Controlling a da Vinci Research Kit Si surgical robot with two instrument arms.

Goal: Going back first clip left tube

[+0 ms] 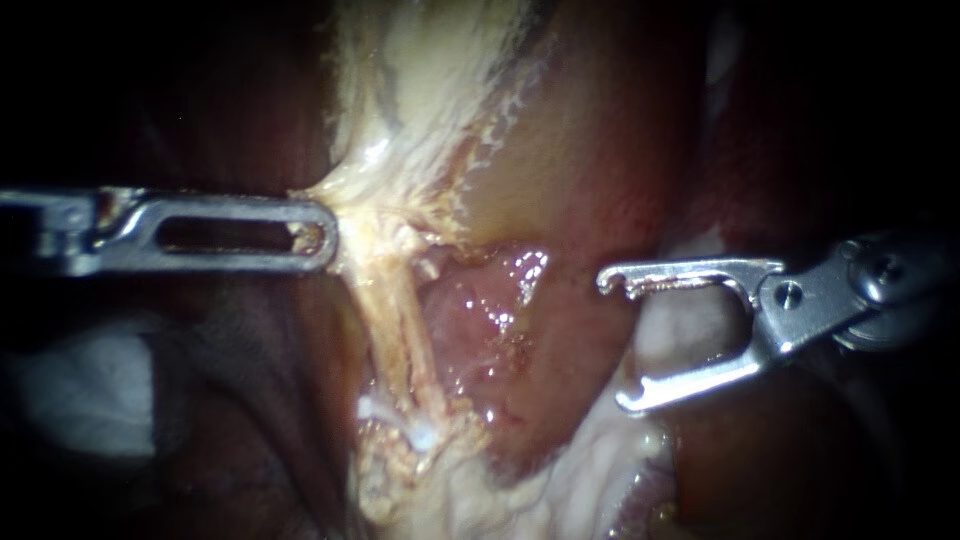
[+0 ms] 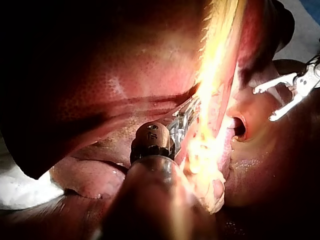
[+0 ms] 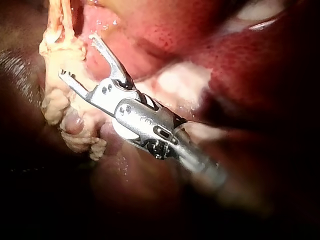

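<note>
L instrument (image 1: 322, 238): jaws pressed together on pale tissue (image 1: 345, 205) at far end of the cords, which is pulled to a point toward the left.

R instrument (image 1: 615, 343): jaws spread wide, empty, tips hooked; well right of the cords.

Left tube (image 1: 385, 320): thin, stringy, yellow-white cord running toward near side, close beside a 2nd cord. A pale white-blue clip lies across the near end of the cords.

Risks:
- R hooked tip could snag the wet pink bed (image 1: 490, 300) if swung w/o clearance.
- Too much L pull could tear the fibrous strand.

Fat (image 1: 430, 80): frothy, glistening.
</note>
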